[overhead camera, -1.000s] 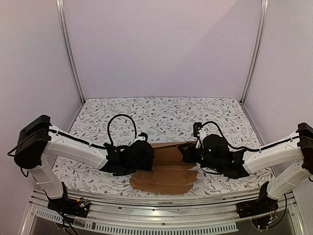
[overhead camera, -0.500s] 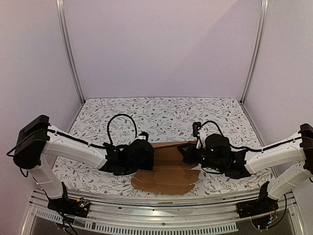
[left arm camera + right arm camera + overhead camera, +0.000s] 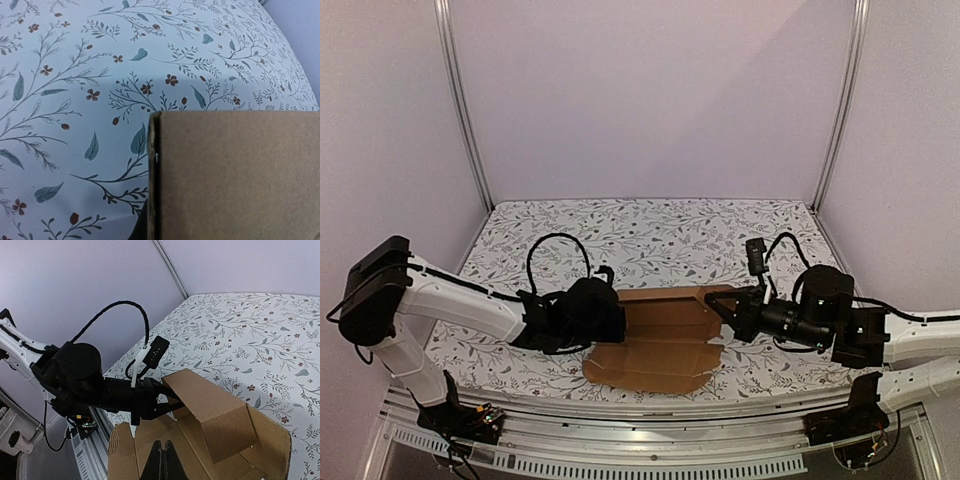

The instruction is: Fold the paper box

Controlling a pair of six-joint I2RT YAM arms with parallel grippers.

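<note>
- Left pincer (image 3: 608,312) at the 9 o'clock edge of the paper box (image 3: 655,352), closed tight on the edge of a raised flap.
- Same left pincer (image 3: 167,405) in the right wrist view: black fingers clasped at the upper-left end of that flap.
- Right pincer (image 3: 722,308) at the 3 o'clock edge of the box, closed all the way with nothing between the fingers.
- In its own view, both tips pressed together at 6 o'clock of the frame, over the brown sheet; contact with the sheet impossible to tell.
- Paper box on the worktop (image 3: 650,230), at 6 o'clock of the flowered surface, close to the near rail, between the two pincers.
- Only partly folded: near portion flat, with a notched outline toward 6 o'clock; far portion lifted off the worktop.
- From the right wrist, one panel up and bent over along a crease, the rest of the sheet spread beneath it.
- From the left wrist, plain brown face of the box (image 3: 235,175) filling the frame from 3 to 6 o'clock, corrugated cut edge upright down the middle.
- Own fingers mostly hidden there, only a dark sliver beside that edge at 6 o'clock.
- Black cable (image 3: 558,262) looped above the left wrist, at about 10 o'clock from the box.
</note>
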